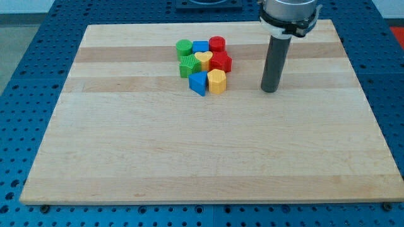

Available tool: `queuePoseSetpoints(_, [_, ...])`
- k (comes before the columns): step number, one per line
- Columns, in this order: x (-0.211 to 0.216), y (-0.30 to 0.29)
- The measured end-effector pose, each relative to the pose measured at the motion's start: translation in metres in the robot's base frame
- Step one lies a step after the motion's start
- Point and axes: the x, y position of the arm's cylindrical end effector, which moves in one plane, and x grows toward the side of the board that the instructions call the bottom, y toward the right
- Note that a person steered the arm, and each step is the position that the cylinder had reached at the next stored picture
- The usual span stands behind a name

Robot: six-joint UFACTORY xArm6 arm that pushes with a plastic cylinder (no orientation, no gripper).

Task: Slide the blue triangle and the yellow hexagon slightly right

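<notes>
the blocks sit packed in one cluster near the view's top, left of centre. the blue triangle [198, 82] and the yellow hexagon [216, 81] form its bottom row, touching side by side. right behind them are a green star-like block [189, 66], a yellow heart [203, 58] and a red star-like block [221, 62]; behind those, a green cylinder [184, 46], a blue block [201, 46] and a red cylinder [217, 43]. the counter [189, 151] is pale striped wood on a blue perforated base [25, 63]. there are no jaws, only a rod; my tip [269, 91] rests on the wood well right of the hexagon, touching no block.
</notes>
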Motion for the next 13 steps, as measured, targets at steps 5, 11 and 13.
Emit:
queuePoseSetpoints(5, [0.031,0.0])
queuePoseSetpoints(11, [0.094,-0.104])
queuePoseSetpoints(13, [0.096,-0.179])
